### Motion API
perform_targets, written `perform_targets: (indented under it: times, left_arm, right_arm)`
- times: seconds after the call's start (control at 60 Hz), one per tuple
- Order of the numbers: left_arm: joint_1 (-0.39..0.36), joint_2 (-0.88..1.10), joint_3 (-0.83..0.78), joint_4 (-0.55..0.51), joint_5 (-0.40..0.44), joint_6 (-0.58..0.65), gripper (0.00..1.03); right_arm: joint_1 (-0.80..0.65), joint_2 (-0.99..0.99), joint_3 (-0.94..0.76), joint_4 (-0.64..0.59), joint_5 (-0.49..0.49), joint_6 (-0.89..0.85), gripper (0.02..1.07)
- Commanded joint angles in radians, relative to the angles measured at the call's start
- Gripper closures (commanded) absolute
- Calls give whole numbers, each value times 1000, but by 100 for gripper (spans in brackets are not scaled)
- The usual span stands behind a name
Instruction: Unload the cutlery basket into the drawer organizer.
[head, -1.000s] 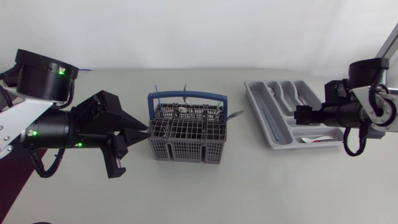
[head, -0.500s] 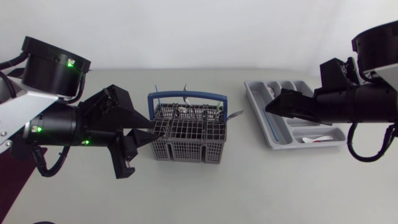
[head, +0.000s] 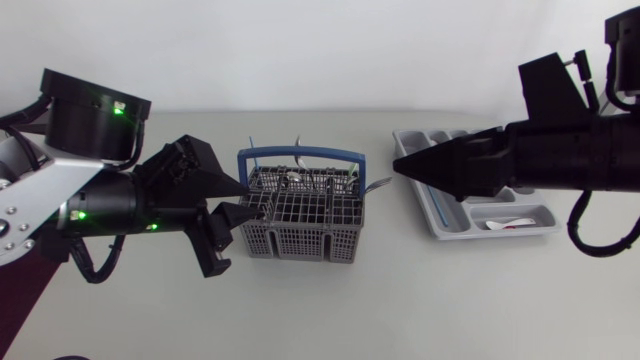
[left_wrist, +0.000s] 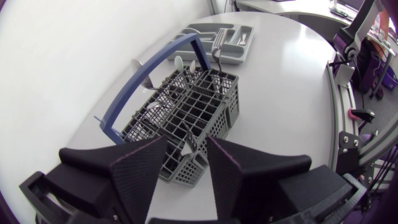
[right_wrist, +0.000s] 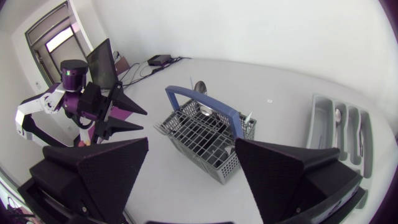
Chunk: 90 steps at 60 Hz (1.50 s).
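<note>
Since a second ago both arms have come in toward the middle. My left gripper (head: 250, 200) is now at the left end of the grey plastic mesh cutlery basket with a blue handle (head: 300, 225). Its fingers are apart over the corner compartment. Silver cutlery (head: 295, 178) stands in the basket, which sits on the white desk (head: 400, 300). My right gripper (head: 398, 165), fingers wide apart, hangs over the left edge of the grey plastic drawer organizer (head: 455, 218) and points at the basket.

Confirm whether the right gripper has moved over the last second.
Yes. The right gripper has swung across the drawer organizer toward the cutlery basket.
</note>
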Motion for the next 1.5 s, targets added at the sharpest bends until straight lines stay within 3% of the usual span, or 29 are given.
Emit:
perform_targets:
  times: [0.0,0.133,0.417,0.6,1.033,1.483]
  left_arm:
    - [-23,39,-27,26,-34,-38,43]
    - [-58,72,-27,56,-80,-70,43]
    - [-104,160,-7,99,-185,-119,44]
    - [-113,224,22,117,-237,-161,64]
    - [-118,267,25,192,-257,-214,78]
    - [-141,105,-73,224,-272,-211,78]
  right_arm:
    - [15,12,-31,12,12,-18,7]
    - [56,31,-54,25,58,-16,7]
    - [62,27,-74,31,59,-13,7]
    - [62,18,-94,34,58,-12,7]
    - [65,1,-125,31,58,-10,7]
    - [81,26,-117,48,59,-7,7]
